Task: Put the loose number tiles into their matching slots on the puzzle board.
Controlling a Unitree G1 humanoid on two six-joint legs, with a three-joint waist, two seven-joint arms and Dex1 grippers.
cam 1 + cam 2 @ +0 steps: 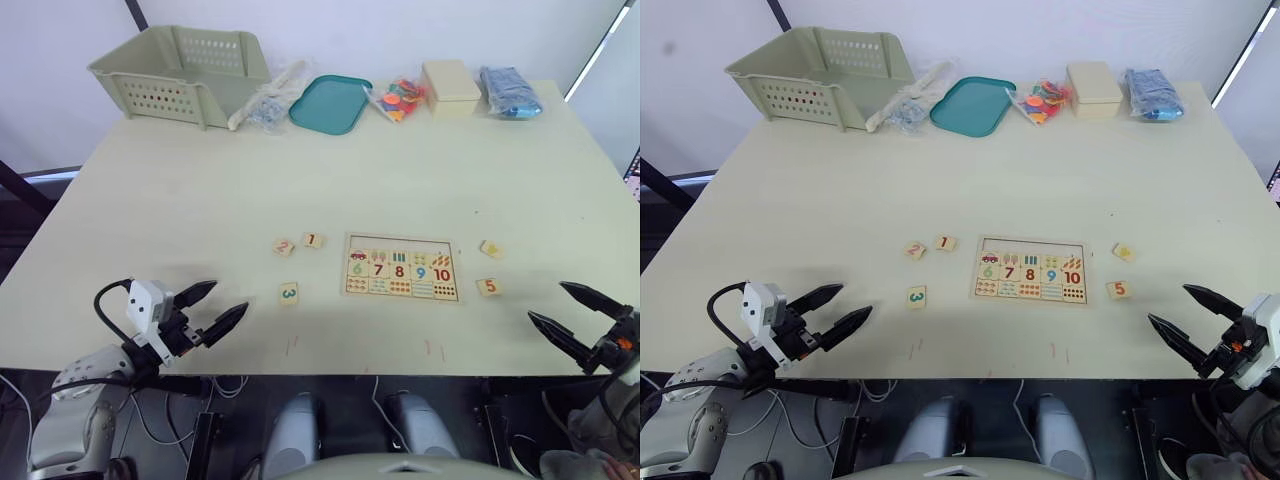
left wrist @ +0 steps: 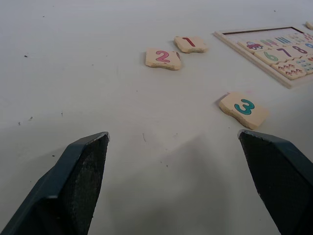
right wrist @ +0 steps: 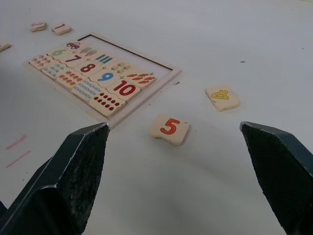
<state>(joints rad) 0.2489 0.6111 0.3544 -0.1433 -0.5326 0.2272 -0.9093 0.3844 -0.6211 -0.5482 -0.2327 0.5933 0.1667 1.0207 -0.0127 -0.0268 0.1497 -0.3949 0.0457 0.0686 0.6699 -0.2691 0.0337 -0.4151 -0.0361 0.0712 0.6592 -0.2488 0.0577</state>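
Note:
The puzzle board [image 1: 400,268] lies flat in the middle of the table, and the row of slots [image 1: 399,244] along its far edge is bare. Left of the board lie tile 2 [image 1: 284,247], tile 1 [image 1: 312,240] and, nearer to me, tile 3 [image 1: 288,293]. On its right are tile 4 [image 1: 490,248] and tile 5 [image 1: 488,287]. My left gripper [image 1: 212,308] hovers open at the front left edge, short of tile 3 [image 2: 243,108]. At the front right my right gripper [image 1: 565,313] is open too, with tile 5 [image 3: 169,129] ahead of it.
Along the far edge stand a pale green basket [image 1: 183,73], a clear bag [image 1: 268,103], a teal tray [image 1: 330,103], a bag of coloured pieces [image 1: 398,99], a cream box [image 1: 451,87] and a blue bundle [image 1: 509,92]. Red marks [image 1: 292,345] sit near the front edge.

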